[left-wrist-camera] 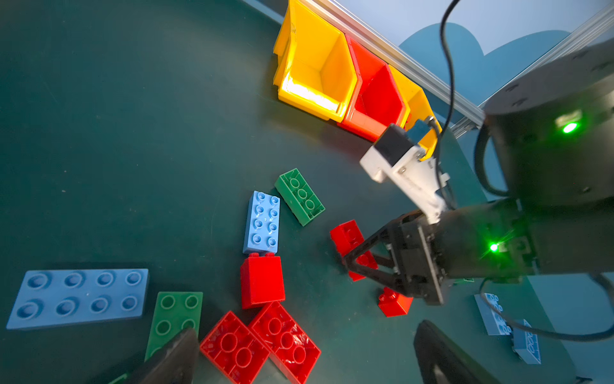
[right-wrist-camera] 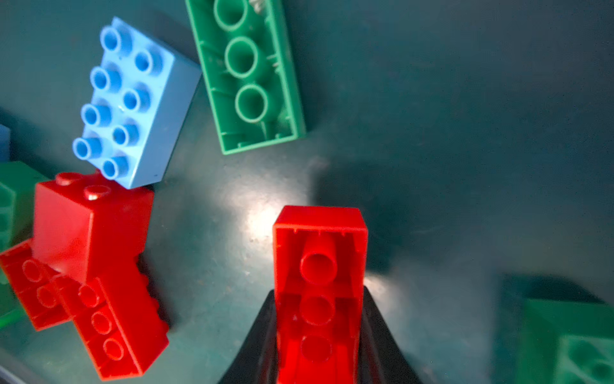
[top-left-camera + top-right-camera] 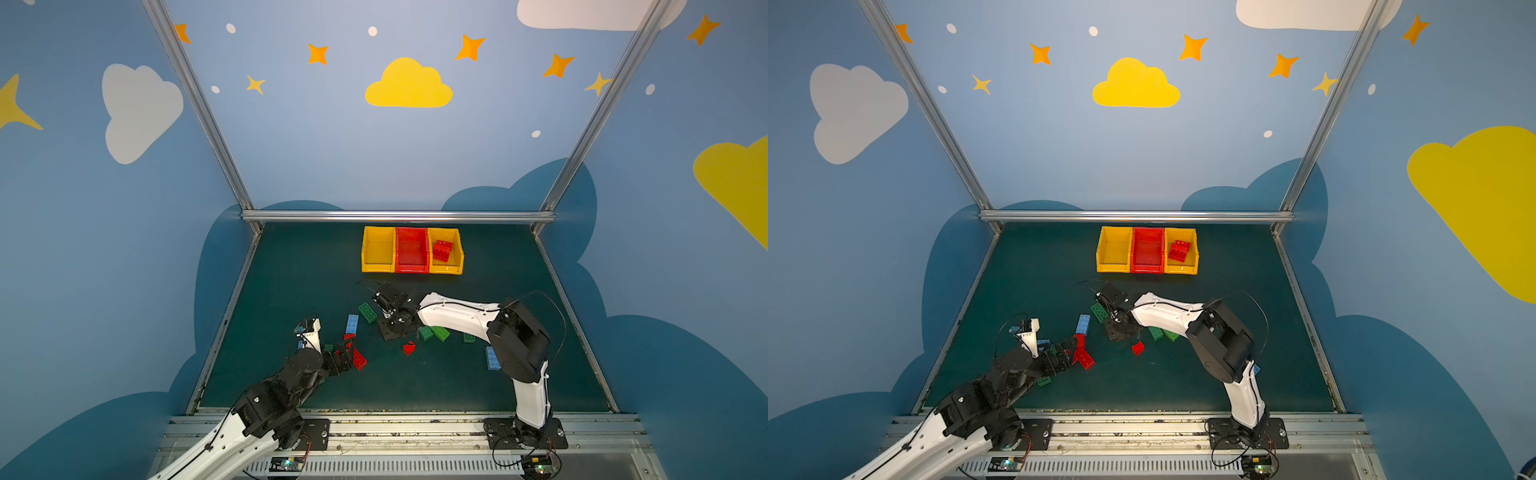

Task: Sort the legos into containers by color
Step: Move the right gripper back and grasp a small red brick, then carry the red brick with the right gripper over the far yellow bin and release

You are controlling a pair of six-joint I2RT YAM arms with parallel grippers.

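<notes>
left gripper (image 1: pixel 304 344), nearest the lens, is gaping wide above two upturned red legos (image 1: pixel 232 349) at the bench's (image 3: pixel 415 386) seven o'clock. three containers (image 3: pixel 411 266) are sitting side by side at twelve o'clock, the yellow one (image 3: pixel 456 254) at the row's three o'clock end holding red bricks (image 3: pixel 441 250). right gripper (image 2: pixel 317 299) is clamping a red brick (image 2: pixel 319 229) near centre.

3 containers (image 3: pixel 412 269) abreast at back, legos (image 3: pixel 367 312) scattered in front

Red brick (image 2: pixel 319 266) and yellow bin (image 1: pixel 335 63) are glossy, smooth plastic; table mat (image 2: pixel 465 133) is matt, speckled; frame rail (image 3: pixel 399 216) is brushed metal.
</notes>
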